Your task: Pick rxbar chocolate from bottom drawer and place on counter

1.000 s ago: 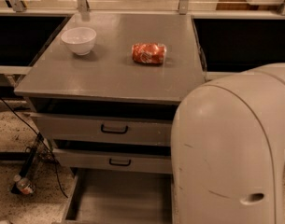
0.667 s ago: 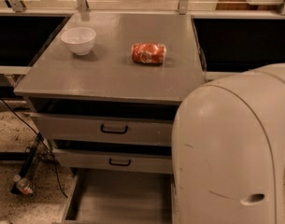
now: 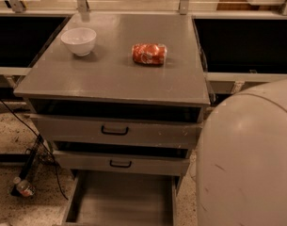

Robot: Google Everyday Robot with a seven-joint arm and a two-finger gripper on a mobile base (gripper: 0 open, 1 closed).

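Speckled floor (image 3: pixel 6 135), grey counter (image 3: pixel 110 79) mid-frame. White bowl (image 3: pixel 79 40) near back-left corner of counter, red-orange can (image 3: pixel 149 53) right of it toward the back edge, well apart. Two upper drawers (image 3: pixel 115 131) partly out, bottom drawer (image 3: pixel 122 199) pulled out furthest, visible floor bare grey. No rxbar chocolate seen; drawer front cut off by frame edge. Pale robot body (image 3: pixel 249 164) fills lower right. Gripper hidden behind it, grip state cannot be told. Same as a second ago: only the robot body shifted.

Rounded cream shell (image 3: pixel 249 159), faint scuffs; pincer unseen
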